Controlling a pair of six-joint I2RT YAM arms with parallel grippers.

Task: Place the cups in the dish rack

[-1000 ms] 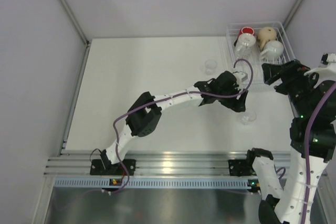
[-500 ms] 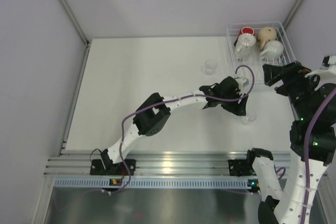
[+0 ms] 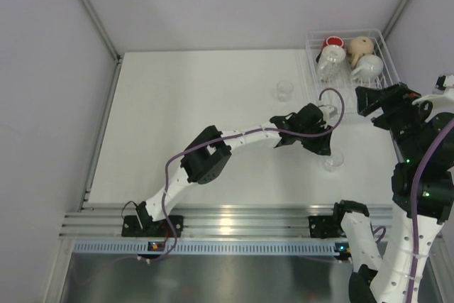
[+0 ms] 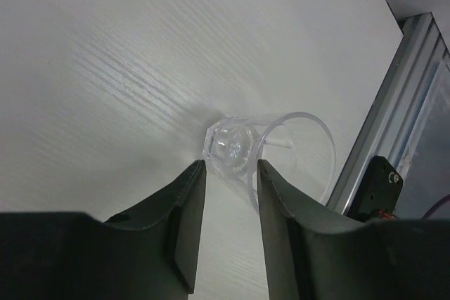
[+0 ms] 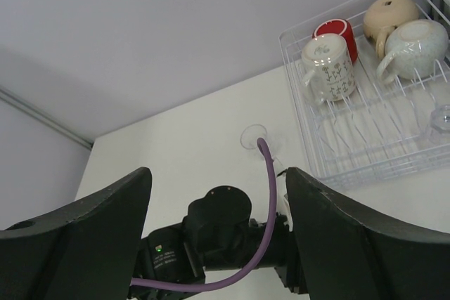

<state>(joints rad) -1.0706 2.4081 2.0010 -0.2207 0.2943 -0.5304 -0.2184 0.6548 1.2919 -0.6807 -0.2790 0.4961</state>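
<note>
A clear glass tumbler (image 3: 332,159) stands on the white table, and the left wrist view looks down into this tumbler (image 4: 235,147). My left gripper (image 3: 326,145) (image 4: 230,168) reaches it from the left. Its jaws are partly closed, with a gap still showing; the glass's near wall lies between the tips, close to the right finger (image 4: 271,194). A second tumbler (image 3: 284,90) stands alone farther back. The dish rack (image 3: 312,42) at the back right holds a red cup (image 3: 333,43), a beige mug (image 3: 360,49), a speckled mug (image 3: 369,67) and a white patterned mug (image 5: 329,67). My right gripper (image 5: 218,173) hangs open and empty near the rack.
The purple cable (image 3: 333,108) loops above the left wrist. The right arm (image 3: 418,168) stands along the right side, beside the rack's front end (image 5: 337,173). A metal rail (image 3: 234,219) runs along the near edge. Grey walls close in the table.
The left arm has slid a little nearer and lower, up to the tumbler, and its jaws have narrowed markedly. The right arm shifted only slightly.
</note>
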